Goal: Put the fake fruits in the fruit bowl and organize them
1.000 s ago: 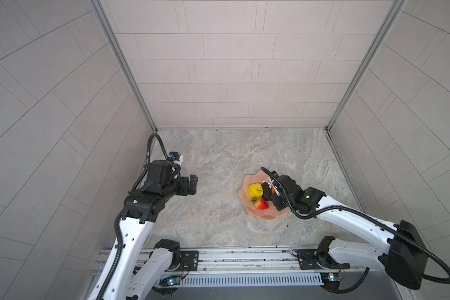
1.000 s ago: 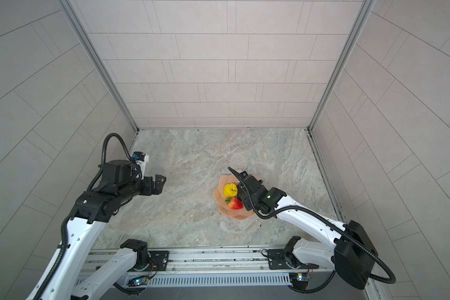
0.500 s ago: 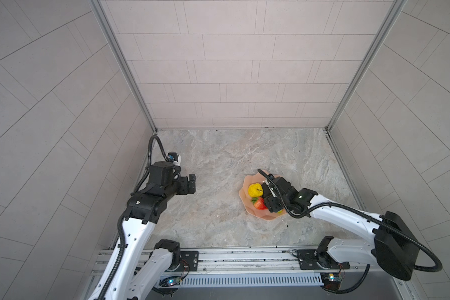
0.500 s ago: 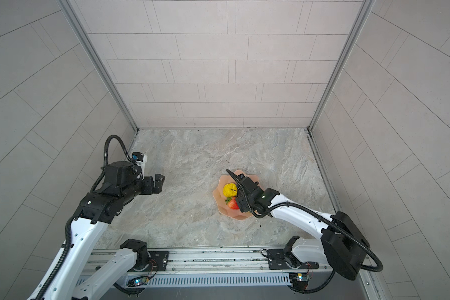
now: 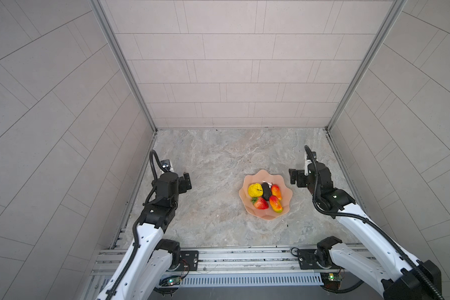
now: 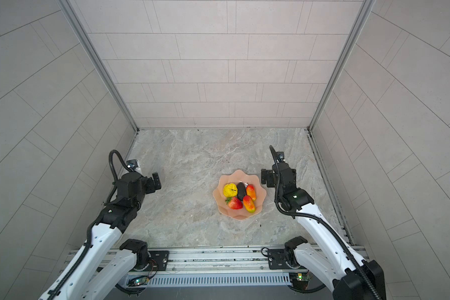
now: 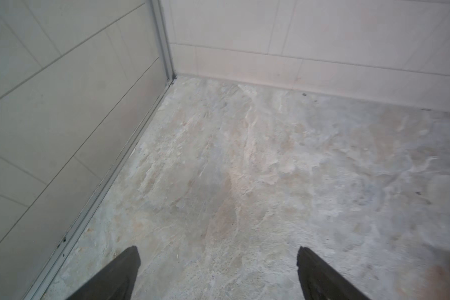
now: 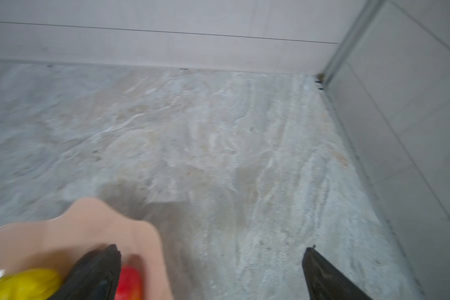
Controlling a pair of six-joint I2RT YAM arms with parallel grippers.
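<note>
In both top views the peach-pink fruit bowl [image 5: 263,173] [image 6: 240,173] holds all the fake fruits. These are a yellow wrinkled one [image 5: 255,190], a dark avocado [image 5: 266,191], two mangoes [image 5: 276,191] [image 5: 276,204] and a strawberry [image 5: 260,204]. My right gripper [image 5: 294,176] [image 8: 211,249] hovers just right of the bowl, open and empty. Its wrist view shows the bowl's rim [image 8: 89,226], the yellow fruit [image 8: 24,283] and a red mango [image 8: 129,283] beside one finger. My left gripper [image 5: 186,181] [image 7: 217,250] is open and empty, far left of the bowl.
Tiled walls close the marble tabletop [image 5: 218,161] at the back and on both sides. A metal rail [image 5: 231,257] with both arm bases runs along the front edge. The left wrist view shows only bare marble and the back left corner.
My right gripper has opened and pulled back out of the bowl to its right side, uncovering the avocado and mangoes. The left arm has also drawn back a little, turning its gripper.
</note>
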